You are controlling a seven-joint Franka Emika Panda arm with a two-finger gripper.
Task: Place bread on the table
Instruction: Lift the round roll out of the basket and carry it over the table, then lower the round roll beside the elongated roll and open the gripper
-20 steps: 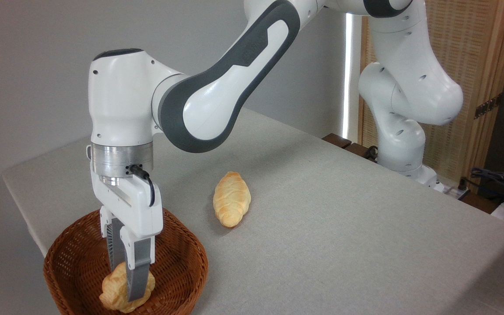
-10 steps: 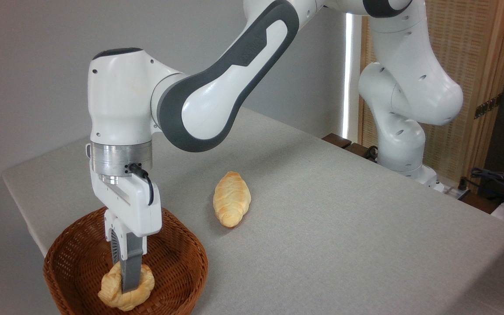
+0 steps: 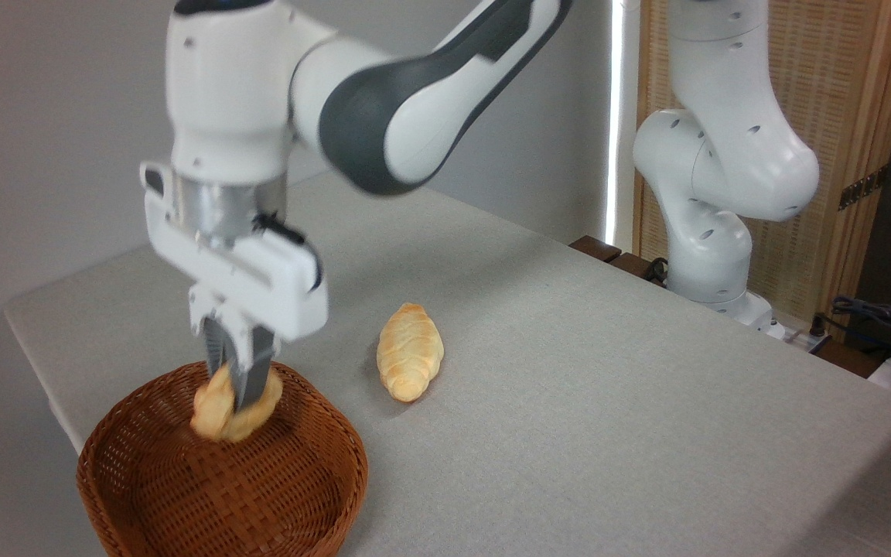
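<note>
The bread (image 3: 217,410), a small round golden bun, hangs in the air above the brown wicker basket (image 3: 144,495), level with its far rim. My gripper (image 3: 238,402) points down at a slight tilt and is shut on the bun, its grey fingers (image 3: 250,379) pinching the bun's middle. The arm and gripper look slightly blurred from motion. The grey-beige table (image 3: 608,402) stretches out to the right of the basket.
A longer pale braided loaf (image 3: 408,350) lies on the table just right of the basket. The basket's inside is bare. The arm's white base (image 3: 708,255) stands at the table's far right edge, with a wooden screen behind it.
The fingers closed on the bun in the basket, then the gripper rose with it and shifted slightly right. The bun has left the basket floor. The braided loaf has stayed put.
</note>
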